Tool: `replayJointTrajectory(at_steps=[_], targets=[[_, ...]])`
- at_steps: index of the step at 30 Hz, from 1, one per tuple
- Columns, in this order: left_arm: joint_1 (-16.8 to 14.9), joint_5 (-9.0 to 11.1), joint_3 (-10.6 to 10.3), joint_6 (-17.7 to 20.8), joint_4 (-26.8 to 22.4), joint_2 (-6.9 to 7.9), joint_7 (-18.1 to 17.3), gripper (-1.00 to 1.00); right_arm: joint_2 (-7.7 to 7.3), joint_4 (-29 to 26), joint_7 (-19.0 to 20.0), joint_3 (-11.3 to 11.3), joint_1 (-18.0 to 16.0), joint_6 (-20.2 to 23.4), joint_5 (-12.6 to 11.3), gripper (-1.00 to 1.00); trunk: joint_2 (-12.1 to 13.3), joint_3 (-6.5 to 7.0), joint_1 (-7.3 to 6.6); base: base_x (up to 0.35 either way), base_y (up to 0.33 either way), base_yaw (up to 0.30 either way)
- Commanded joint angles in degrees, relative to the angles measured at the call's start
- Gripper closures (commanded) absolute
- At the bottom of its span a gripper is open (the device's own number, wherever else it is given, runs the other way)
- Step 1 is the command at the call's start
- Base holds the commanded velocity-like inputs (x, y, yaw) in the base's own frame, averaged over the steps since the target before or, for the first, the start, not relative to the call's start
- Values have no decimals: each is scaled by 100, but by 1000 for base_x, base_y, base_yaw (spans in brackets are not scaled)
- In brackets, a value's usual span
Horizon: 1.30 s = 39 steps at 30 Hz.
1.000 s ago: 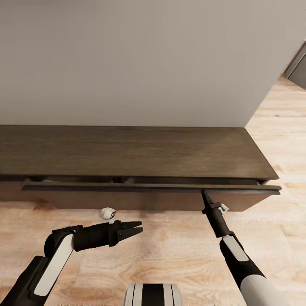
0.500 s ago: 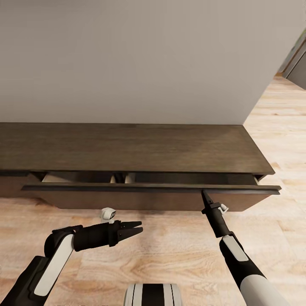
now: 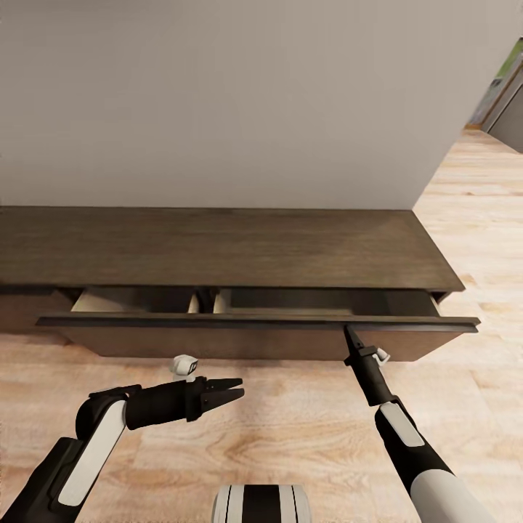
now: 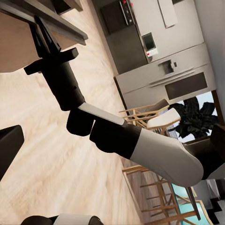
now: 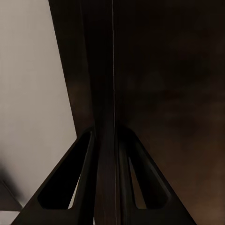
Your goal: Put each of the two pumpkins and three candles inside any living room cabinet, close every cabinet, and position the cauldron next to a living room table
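Observation:
The cabinet (image 3: 218, 247) is a long, low dark-brown unit against the wall. Its wide front (image 3: 218, 341) stands pulled out as a drawer. The opening behind it shows a dark inside and a light-wood divider (image 3: 203, 301). My right gripper (image 3: 350, 333) is shut on the top edge of that front near its right end. In the right wrist view the fingers (image 5: 86, 154) clamp the dark panel edge (image 5: 105, 70). My left gripper (image 3: 236, 388) hangs open over the floor in front of the cabinet, holding nothing. The left wrist view shows the right gripper (image 4: 40, 33) at the front's edge.
A plain wall rises behind the cabinet, and light wood floor (image 3: 290, 428) lies in front and to the right. A doorway (image 3: 501, 94) opens at the far right. The left wrist view looks toward a kitchen with a fridge (image 4: 173, 70), wooden chairs (image 4: 150, 117) and a plant (image 4: 197, 117).
The gap between the cabinet's top and its pulled front has widened, showing more of the inside. The cabinet body has shifted away in the picture, and both arms keep their pose.

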Motion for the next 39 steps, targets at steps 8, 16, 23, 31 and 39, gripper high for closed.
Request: replayJointTrajectory(at_steps=[8,16,23,31,39], targets=[[-4,19,-6,30,1,3,-1,-100,1,92,18,40,1,43,18,100,-1,-4,-1,-72,0,0],[-4,18,-6,27,1,3,-68,-100,1,95,18,40,1,43,18,100,-1,-4,-1,-107,0,0],[-4,16,2,26,1,3,-113,-100,1,95,18,40,1,43,18,100,-1,-4,-1,-132,0,0],[-4,16,3,26,1,3,-118,-100,1,95,18,40,1,43,18,100,-1,-4,-1,-121,0,0],[-4,13,3,26,1,3,-119,-100,1,95,18,40,1,43,21,100,-1,-4,-1,-111,0,0]])
